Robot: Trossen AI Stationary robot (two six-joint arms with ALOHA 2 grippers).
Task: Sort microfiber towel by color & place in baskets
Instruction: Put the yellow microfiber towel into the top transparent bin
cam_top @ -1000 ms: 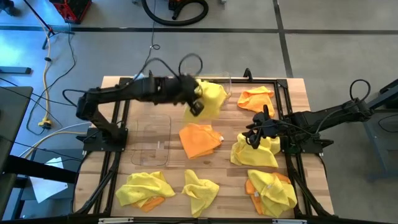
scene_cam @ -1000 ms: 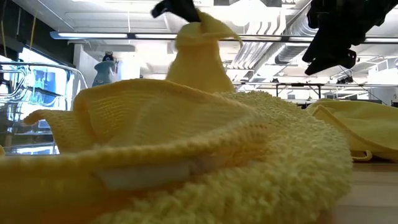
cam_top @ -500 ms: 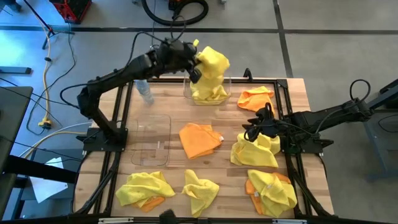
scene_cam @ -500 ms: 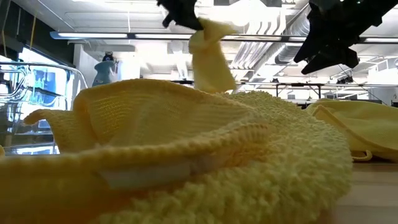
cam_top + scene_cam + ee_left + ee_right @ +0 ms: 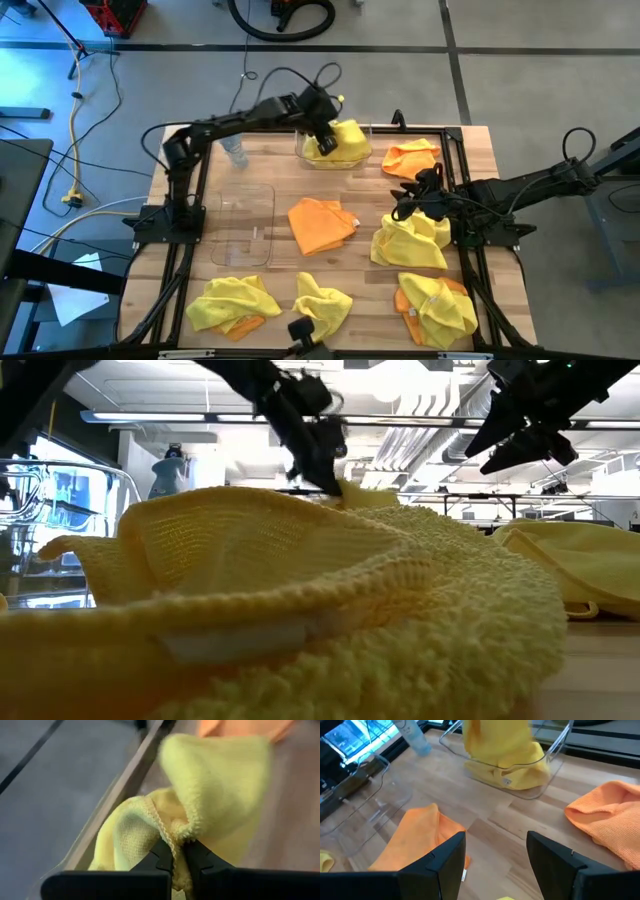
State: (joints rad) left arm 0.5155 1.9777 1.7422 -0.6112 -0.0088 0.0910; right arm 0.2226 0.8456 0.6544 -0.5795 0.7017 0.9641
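Left end effector (image 5: 179,856) pinches a yellow towel (image 5: 215,790) (right end effector (image 5: 495,852) spread).

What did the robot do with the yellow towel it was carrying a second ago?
The left tool carried the yellow towel from above the table's middle to the far basket and lowered it inside, still pinching it. The right tool stayed open above its yellow towel. The other towels did not move.

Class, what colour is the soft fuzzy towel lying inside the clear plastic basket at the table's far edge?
Bright yellow: the fuzzy microfiber towel in the clear plastic basket shows best in the right wrist view.
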